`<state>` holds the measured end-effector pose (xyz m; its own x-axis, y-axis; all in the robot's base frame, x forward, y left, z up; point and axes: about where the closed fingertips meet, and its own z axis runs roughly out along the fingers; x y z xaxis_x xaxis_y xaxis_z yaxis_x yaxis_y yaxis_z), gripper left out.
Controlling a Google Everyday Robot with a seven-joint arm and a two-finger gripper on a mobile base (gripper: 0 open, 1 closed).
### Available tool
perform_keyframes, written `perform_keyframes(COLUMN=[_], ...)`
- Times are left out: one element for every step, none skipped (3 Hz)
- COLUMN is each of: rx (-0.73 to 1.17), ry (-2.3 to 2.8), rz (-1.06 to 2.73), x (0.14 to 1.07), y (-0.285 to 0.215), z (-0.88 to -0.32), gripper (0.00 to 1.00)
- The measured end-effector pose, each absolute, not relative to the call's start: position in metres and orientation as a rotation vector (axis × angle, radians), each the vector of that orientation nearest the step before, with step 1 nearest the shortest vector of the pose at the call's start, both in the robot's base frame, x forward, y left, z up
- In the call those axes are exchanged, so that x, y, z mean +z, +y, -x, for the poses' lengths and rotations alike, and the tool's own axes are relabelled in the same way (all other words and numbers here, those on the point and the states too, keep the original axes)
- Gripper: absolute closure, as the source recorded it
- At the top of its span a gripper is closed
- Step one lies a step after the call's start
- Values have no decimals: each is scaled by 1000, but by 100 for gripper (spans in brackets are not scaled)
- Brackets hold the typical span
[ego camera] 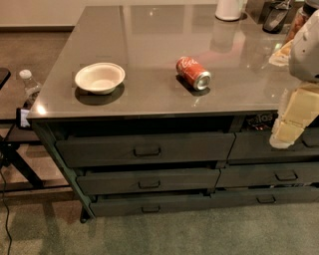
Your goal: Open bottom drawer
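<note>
**Gripper being held at the cabinet's right edge, bottom drawer down by the carpet**

Camera view: a green-grey carpet is being shown across the floor. On it a dark cabinet is being looked down on from the front, its glossy grey top catching the light. On that top a white bowl is being seen upright toward the left. A red soda can is being seen lying on its side near the middle, well apart from the bowl. At the back, a white container is being cut off by the upper edge. Off the left side, a clear water bottle is being glimpsed, lower than the top.

Under the top, three dark fronts are being shown stacked in the left column. The tallest drawer front is uppermost and the medium drawer front is beneath it. Lowest of all, just above the carpet, is the bottom drawer, slimmest of the three, its small loop handle set at the middle. More fronts are being seen beside them on the right.

Over at the right edge, the gripper, pale cream, is being held in front of the upper row of drawers. It is well apart from the bottom drawer and above it. How the gripper is set is not being made out from here.
</note>
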<state>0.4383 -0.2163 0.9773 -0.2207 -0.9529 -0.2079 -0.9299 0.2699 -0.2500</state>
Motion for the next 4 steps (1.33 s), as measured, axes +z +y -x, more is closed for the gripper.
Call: perform_keyframes(rx=[-102,-79,2,136], ry=[2227,2225,2231,2308], rz=[1711,1663,1645,1666], x=[974,957,888,796], y=[-215,-202,-178,-158], z=[-437,-428,-427,-415], gripper=[0,0,0,0])
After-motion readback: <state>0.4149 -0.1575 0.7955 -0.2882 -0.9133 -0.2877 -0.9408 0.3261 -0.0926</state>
